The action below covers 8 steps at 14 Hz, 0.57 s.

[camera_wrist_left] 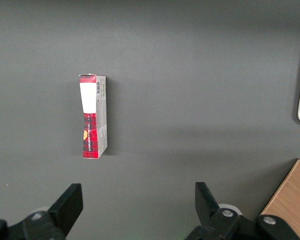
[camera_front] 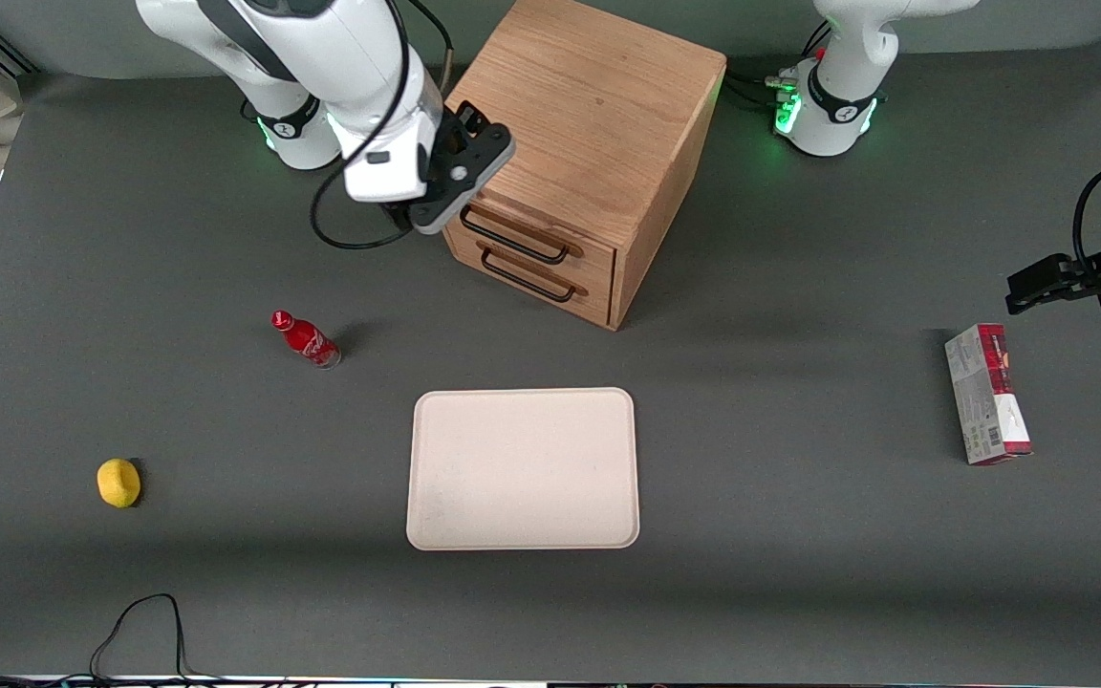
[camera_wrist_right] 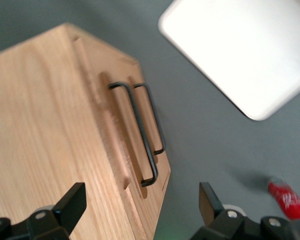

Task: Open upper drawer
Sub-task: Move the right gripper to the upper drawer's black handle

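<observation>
upper drawer [camera_front: 524, 232] shut, bar handle horizontal, fronting tray [camera_front: 523, 468] | drawers – two, handles – two | gripper [camera_front: 443, 212] beside cabinet [camera_front: 577, 143], spread wide, holding nothing

A robotics lab, plainly: white arm bases glowing green bolted to a grey-matted counter [camera_front: 799, 535], cables trailing, the tool [camera_front: 460, 186] hovering by a lone oak cabinet [camera_front: 589, 143].

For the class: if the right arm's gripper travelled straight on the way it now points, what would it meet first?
Probably the cabinet's top edge just above the upper drawer's handle; the open gripper hangs over it, pointing down, though depth is unclear.
</observation>
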Available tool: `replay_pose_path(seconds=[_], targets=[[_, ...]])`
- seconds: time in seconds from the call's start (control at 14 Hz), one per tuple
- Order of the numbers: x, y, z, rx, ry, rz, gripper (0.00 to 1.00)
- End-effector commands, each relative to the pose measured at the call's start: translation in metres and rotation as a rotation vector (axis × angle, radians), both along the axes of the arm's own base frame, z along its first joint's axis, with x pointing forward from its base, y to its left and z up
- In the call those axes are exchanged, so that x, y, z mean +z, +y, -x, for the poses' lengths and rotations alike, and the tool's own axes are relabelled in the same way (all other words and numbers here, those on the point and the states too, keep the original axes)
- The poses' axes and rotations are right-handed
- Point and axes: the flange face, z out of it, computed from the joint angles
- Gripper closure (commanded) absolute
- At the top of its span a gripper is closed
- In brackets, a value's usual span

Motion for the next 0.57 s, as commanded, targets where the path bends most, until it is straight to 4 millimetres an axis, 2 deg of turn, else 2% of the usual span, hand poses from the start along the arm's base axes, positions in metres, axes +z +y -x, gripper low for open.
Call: replay_pose_path(seconds=[0.0,0.21,0.5], targets=[[-0.036,-0.009,-0.030,0.164,0.117,-0.103,0.00],[-0.078,-0.007,-0.043,0.196,0.183,-0.129,0.00],[-0.107,0.003,-0.037,0.196,0.176,-0.140,0.00]])
